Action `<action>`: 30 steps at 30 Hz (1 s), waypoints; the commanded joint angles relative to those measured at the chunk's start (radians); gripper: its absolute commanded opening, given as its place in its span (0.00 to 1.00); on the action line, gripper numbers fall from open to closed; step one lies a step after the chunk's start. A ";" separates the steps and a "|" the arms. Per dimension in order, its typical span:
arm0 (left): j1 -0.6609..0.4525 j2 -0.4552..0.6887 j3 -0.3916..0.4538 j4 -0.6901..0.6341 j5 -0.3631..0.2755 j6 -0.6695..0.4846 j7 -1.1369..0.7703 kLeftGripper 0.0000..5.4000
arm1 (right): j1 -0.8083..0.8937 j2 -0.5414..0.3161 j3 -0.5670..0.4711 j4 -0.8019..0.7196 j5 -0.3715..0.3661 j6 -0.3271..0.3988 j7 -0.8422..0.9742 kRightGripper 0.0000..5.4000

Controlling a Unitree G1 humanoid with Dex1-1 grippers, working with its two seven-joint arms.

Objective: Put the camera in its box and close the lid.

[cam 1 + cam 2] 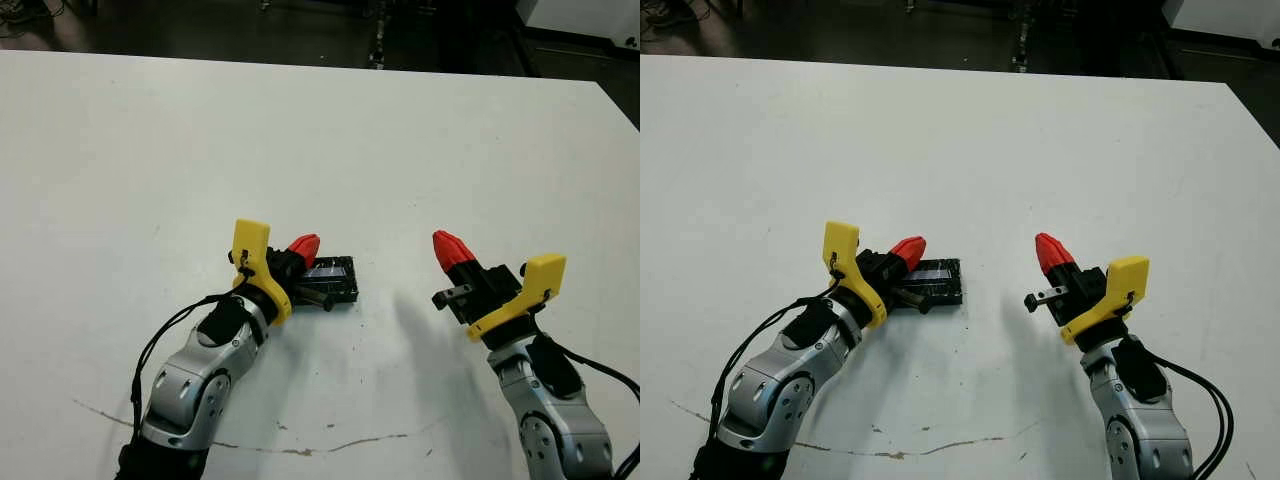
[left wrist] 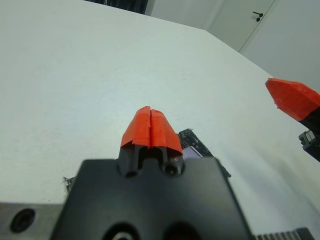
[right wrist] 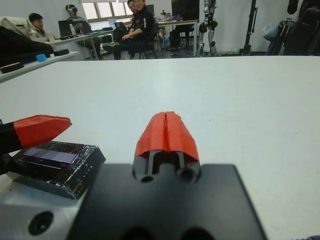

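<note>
Big white worktop (image 1: 330,130), black lid (image 3: 55,165) looks seated on the box, right under the left end effector (image 1: 303,247), pressed together. Right end effector (image 1: 452,250) too, hanging nearby. Risk: a careless nudge skews the lid.

The white table (image 1: 320,130) fills most of the head views; its near part carries a thin brownish crack line (image 1: 300,450). Beyond the far edge lies a dark floor (image 1: 200,25) with equipment stands. The right wrist view shows a lit room with bright windows (image 3: 102,9), a desk with monitors (image 3: 75,30) and seated people (image 3: 135,25). The left wrist view shows a pale wall with a door handle (image 2: 258,16)
</note>
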 commanded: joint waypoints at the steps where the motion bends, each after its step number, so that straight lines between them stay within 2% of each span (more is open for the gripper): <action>1: 0.061 0.002 -0.003 0.059 0.012 0.060 0.020 0.00 | -0.002 -0.012 -0.005 -0.004 0.007 0.023 -0.002 0.00; 10: 0.073 0.002 0.018 0.059 0.006 0.075 0.026 0.00 | 0.000 -0.018 -0.005 0.003 0.010 0.015 0.007 0.00; 17: 0.071 0.018 -0.002 0.018 0.007 0.088 0.014 0.00 | 0.001 -0.013 0.000 0.001 0.011 0.017 0.003 0.00; 22: 0.073 0.017 0.012 -0.039 -0.027 0.082 -0.007 0.00 | 0.002 -0.010 -0.002 0.004 0.015 0.013 0.002 0.00; 27: 0.059 0.046 0.078 -0.118 -0.090 0.014 -0.080 0.00 | -0.002 -0.009 -0.002 0.008 0.006 0.001 -0.001 0.00; 30: 0.049 0.063 0.127 -0.139 -0.089 -0.081 -0.110 0.00 | -0.010 0.003 -0.003 0.008 0.002 -0.007 -0.013 0.00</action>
